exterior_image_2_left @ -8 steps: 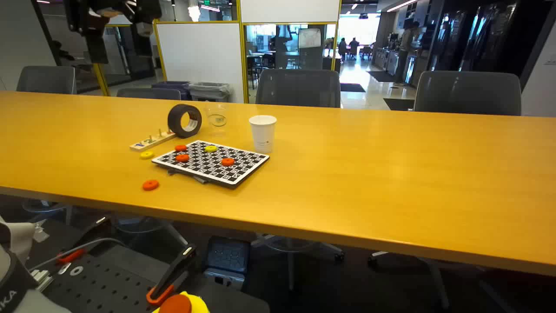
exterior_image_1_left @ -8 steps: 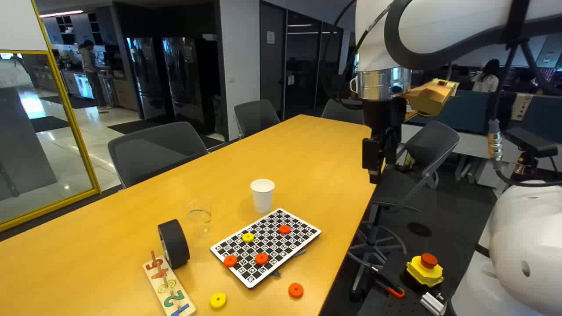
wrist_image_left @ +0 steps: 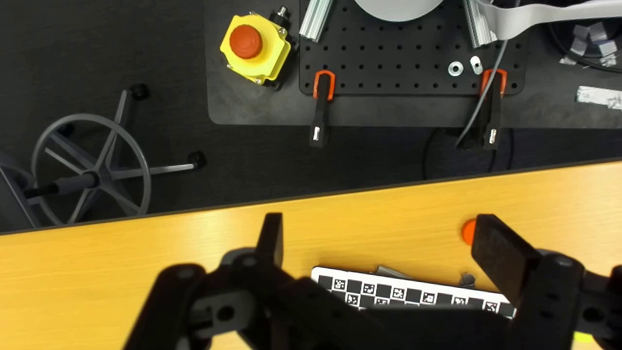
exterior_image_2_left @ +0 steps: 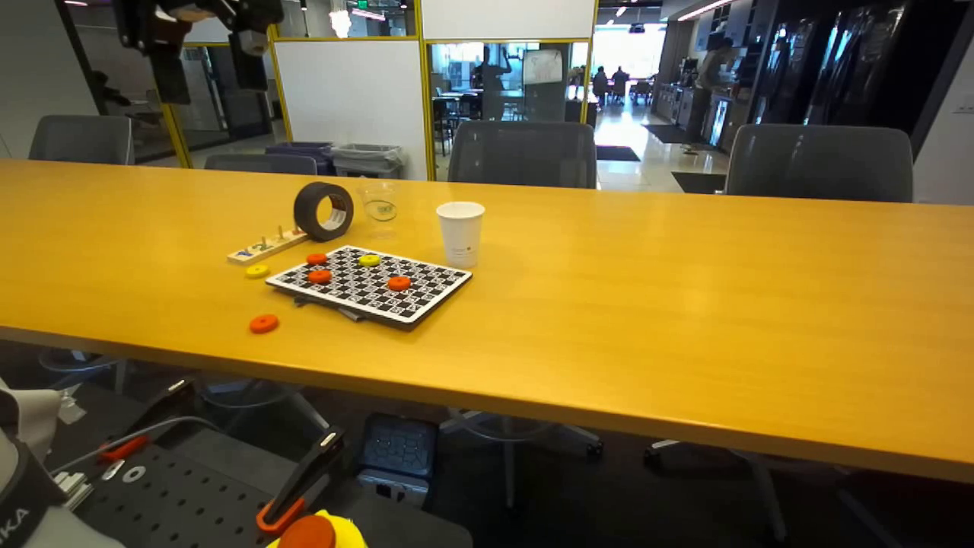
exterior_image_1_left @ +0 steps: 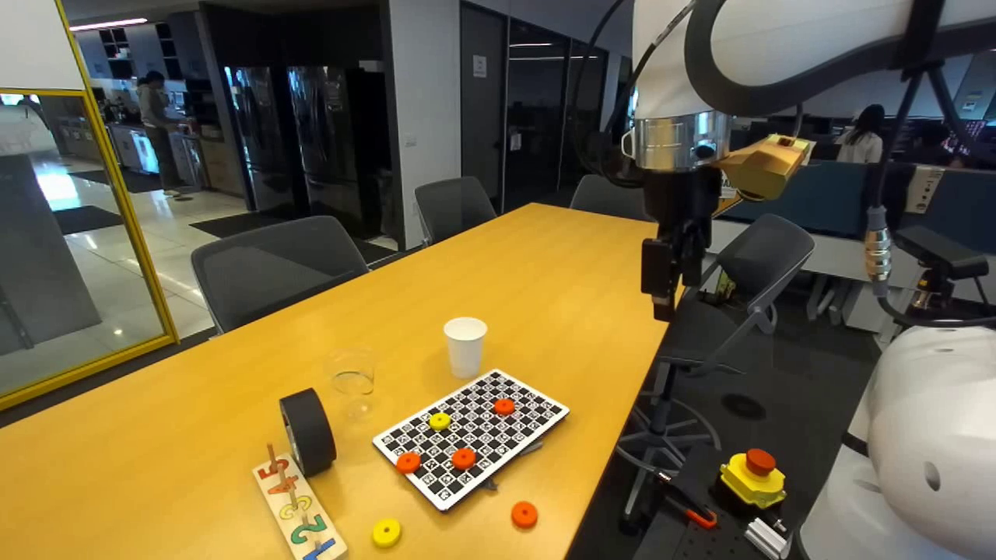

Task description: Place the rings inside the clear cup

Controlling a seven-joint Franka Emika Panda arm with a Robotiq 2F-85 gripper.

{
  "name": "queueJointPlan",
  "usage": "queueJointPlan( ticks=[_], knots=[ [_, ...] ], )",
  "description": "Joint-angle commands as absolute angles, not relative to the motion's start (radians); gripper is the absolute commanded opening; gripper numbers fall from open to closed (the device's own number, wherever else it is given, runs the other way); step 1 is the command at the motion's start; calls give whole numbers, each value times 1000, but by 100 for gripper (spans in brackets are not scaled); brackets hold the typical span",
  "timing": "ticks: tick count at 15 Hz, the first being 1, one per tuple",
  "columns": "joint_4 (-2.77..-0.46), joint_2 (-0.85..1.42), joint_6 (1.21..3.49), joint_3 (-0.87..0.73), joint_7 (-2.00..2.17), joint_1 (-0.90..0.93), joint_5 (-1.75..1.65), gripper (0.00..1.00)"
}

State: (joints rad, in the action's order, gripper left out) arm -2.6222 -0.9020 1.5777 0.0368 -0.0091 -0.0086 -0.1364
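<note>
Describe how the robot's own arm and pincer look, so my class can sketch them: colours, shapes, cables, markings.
The arm is rounded and white, with a thick dark band, silver collar and gold-coloured housing. A dark cable with a silver connector runs alongside. Pale letters ending KA show low down, cut off by the frame. The black pincer has two flat, blocky fingers.

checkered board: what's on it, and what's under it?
On the checkered board: three orange-red rings and one yellow ring. Under: two gray pieces poke out along the robot-side edge; whatever else lies beneath is covered.
</note>
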Motion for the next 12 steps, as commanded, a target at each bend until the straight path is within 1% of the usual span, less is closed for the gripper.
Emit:
queueJointPlan(
  ticks=[1,7,8,12],
  knots=[
    [-2647,-903,1618,35,0,14,-132,100],
    [-2815,-955,1828,66,10,91,-77,100],
    [-2752,-888,1846,79,18,104,-52,100],
    [-2772,-828,1998,125,63,148,37,100]
  ],
)
